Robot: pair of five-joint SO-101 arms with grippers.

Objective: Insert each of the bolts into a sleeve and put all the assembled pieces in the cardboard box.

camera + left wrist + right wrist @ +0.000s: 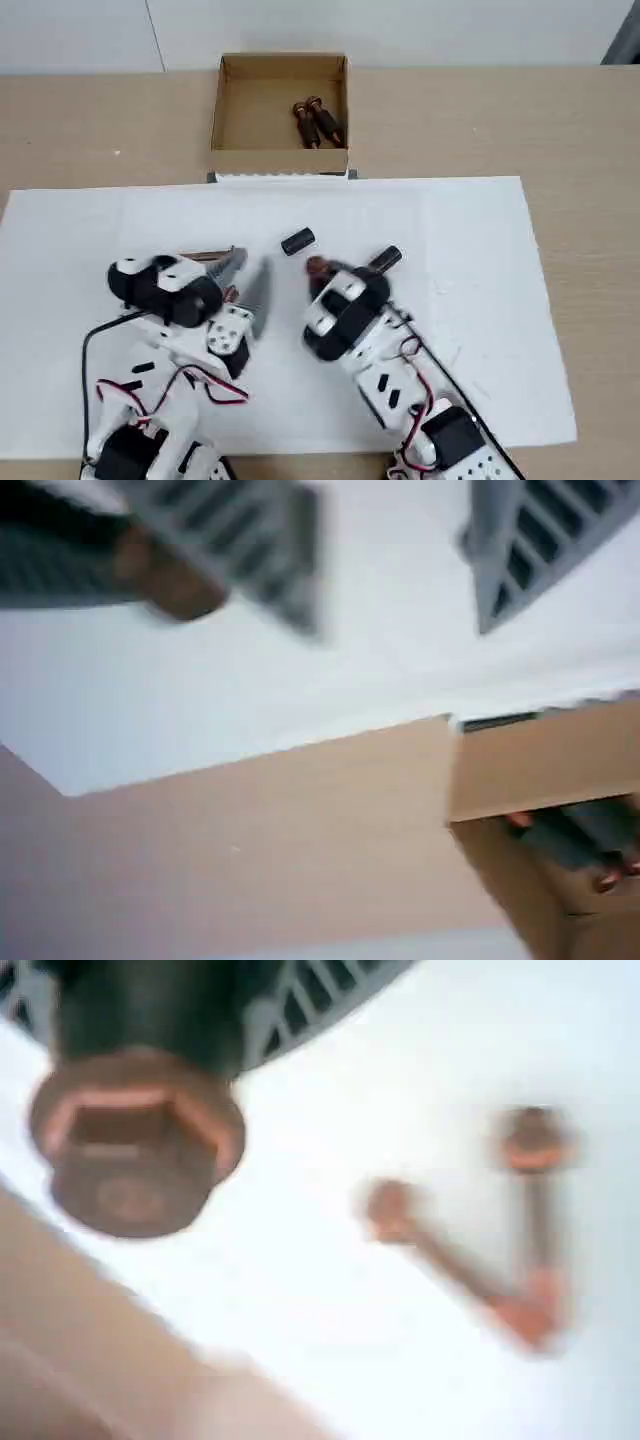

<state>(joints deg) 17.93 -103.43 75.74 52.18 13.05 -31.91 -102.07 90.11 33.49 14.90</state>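
My right gripper is shut on an assembled piece, a dark sleeve with the copper hex bolt head sticking out of it. A loose black sleeve lies on the white paper just beyond it. My left gripper stands open over the paper, jaws wide apart, with a copper bolt beside one finger. Two loose bolts lie in a V on the paper. The cardboard box at the back holds two assembled pieces.
The white paper covers most of the wooden table. The box's near wall meets the paper's far edge. Red and black cables run along both arms near the front edge.
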